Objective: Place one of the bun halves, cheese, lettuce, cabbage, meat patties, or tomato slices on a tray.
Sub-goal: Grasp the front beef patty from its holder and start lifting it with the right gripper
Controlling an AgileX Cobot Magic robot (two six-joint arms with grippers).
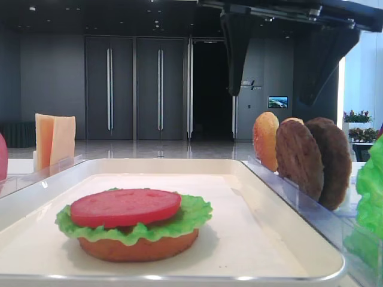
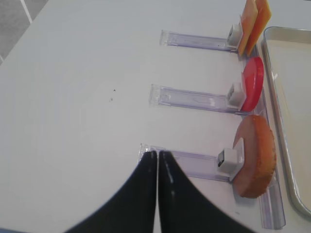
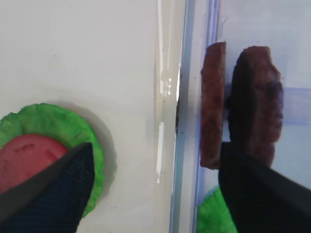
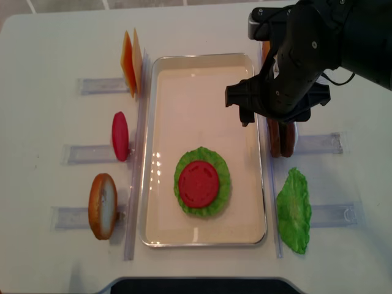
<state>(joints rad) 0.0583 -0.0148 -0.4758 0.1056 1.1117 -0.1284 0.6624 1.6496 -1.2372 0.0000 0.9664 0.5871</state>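
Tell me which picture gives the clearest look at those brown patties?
The low exterior high view: both meat patties stand in full face. The right wrist view shows them edge-on, the overhead view partly hides them under the arm, and the left wrist view misses them.

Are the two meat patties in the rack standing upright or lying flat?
Upright. The meat patties stand on edge, side by side, in the clear rack right of the tray; the right wrist view shows their rims.

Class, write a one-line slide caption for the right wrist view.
Open right hand hovers by two upright meat patties; tomato slice on lettuce in tray.
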